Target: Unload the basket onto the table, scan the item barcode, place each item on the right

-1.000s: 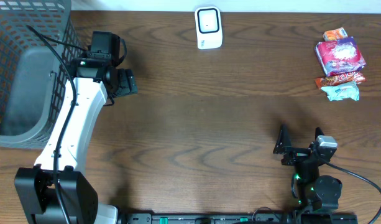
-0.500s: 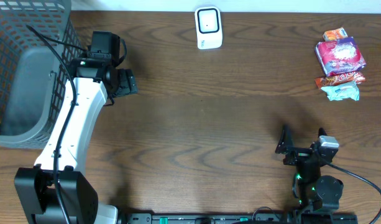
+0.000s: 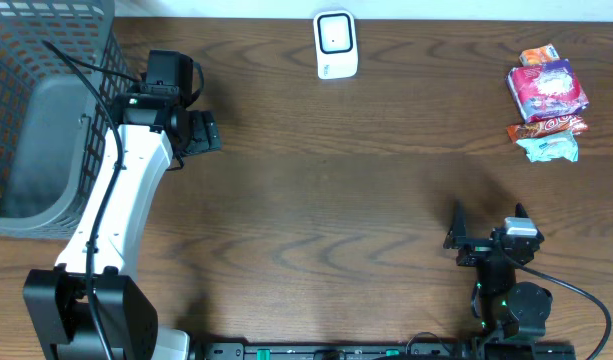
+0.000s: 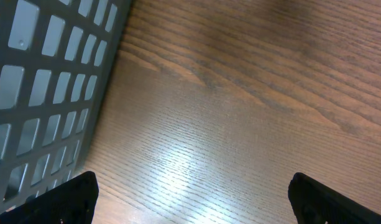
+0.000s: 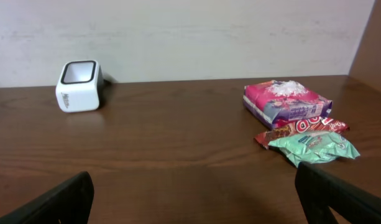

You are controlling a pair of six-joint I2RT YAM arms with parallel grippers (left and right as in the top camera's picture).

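**Both grippers empty and wide open; snack packets untouched at the far right of the table**

Overhead: the snack packets lie in a small pile near the far right edge of the wooden table, with a pink-purple packet in the middle, a red wrapper and a mint-green packet on its near side. The white barcode scanner stands at the far middle edge, well apart from the pile. The right gripper sits low at the near right, close to its base, jaws spread, holding nothing; the pile is well away from it, farther back and to the right. The left gripper hangs beside the grey mesh basket at the far left, across the table from the packets.

Left wrist: the left gripper shows only its two dark fingertips at the bottom corners, far apart, with bare wood between them. The basket wall fills the left side. No packet appears here.

Right wrist: the right gripper is spread just as wide, with nothing between its tips. Ahead and to the right lie the pink-purple packet, the red wrapper and the mint-green packet, touching one another. The scanner stands ahead to the left, near the wall.
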